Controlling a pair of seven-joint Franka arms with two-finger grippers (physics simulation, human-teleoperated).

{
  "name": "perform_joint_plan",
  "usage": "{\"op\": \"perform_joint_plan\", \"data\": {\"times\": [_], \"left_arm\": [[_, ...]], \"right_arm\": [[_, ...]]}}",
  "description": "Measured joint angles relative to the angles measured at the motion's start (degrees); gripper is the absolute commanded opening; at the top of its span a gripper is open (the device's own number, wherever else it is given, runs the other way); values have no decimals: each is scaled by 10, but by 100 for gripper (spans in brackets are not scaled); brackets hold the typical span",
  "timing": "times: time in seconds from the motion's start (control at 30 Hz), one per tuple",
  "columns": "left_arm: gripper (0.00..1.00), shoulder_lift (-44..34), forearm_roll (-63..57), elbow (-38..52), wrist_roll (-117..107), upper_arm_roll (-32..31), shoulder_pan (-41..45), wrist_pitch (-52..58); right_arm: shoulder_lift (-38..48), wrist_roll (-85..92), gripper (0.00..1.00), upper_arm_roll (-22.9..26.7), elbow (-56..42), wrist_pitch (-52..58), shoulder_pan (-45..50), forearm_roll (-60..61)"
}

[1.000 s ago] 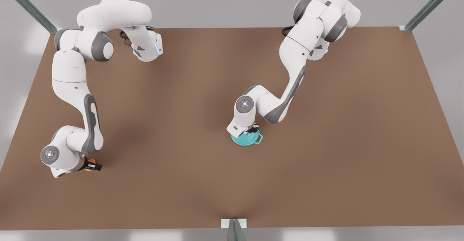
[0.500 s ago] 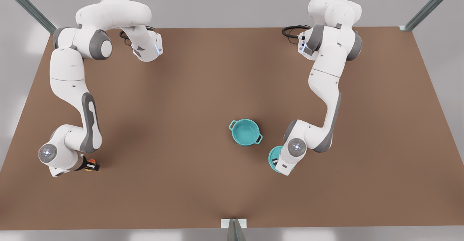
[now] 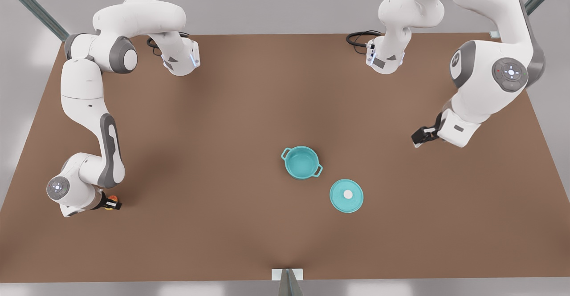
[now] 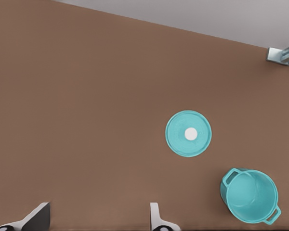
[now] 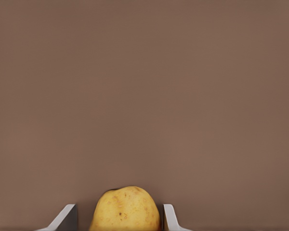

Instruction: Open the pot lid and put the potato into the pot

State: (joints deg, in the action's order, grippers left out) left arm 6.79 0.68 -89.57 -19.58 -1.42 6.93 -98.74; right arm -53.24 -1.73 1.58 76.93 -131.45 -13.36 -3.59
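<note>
I have the brown counter (image 3: 222,153) spread across the front view, with an arm at each side.

The arm on the front view's right is raised high above the counter and waits. Going by its wrist camera, which looks down on the pot and lid from well above, it carries the left end effector (image 3: 421,136). That end effector is spread wide with nothing between its tips, and it hangs well apart from the pot, off toward the front view's right.

The arm on the front view's left is folded down low near that edge of the counter. Its right end effector (image 3: 113,204) is down at the counter surface, around the potato.

The teal pot (image 3: 302,162) stands upright and uncovered near the middle of the counter, its inside bare and a loop handle on each side.

The lid (image 3: 346,195) lies flat on the counter just beside the pot, toward the front view's right and not touching it, with its white knob (image 3: 347,194) facing up.

The yellow potato (image 5: 125,209) sits inside the right end effector, far from the pot. I cannot tell whether it is pinched or only bracketed.
</note>
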Motion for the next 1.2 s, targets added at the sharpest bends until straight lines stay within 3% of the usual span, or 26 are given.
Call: {"op": "perform_joint_plan", "data": {"times": [0.07,0.37,0.63,0.73,0.83,1.07,1.2], "left_arm": [[100,0,4,0,17,0,3,6],[100,-2,6,15,73,0,10,18],[100,7,0,69,94,51,-33,43],[100,9,-5,69,98,35,-57,55],[100,31,-8,71,101,12,-23,50],[100,40,-15,67,108,7,-24,41],[100,40,-21,67,110,7,-23,40]], "right_arm": [[0,0,67,0,0,-1,0,0],[5,-3,54,-3,2,0,0,2],[64,-16,54,-27,9,45,18,7],[85,-37,54,-29,6,72,59,15],[105,-71,54,-29,1,100,117,22],[118,-196,53,-29,-46,163,285,63],[115,-280,53,-66,-57,180,339,69]]}}
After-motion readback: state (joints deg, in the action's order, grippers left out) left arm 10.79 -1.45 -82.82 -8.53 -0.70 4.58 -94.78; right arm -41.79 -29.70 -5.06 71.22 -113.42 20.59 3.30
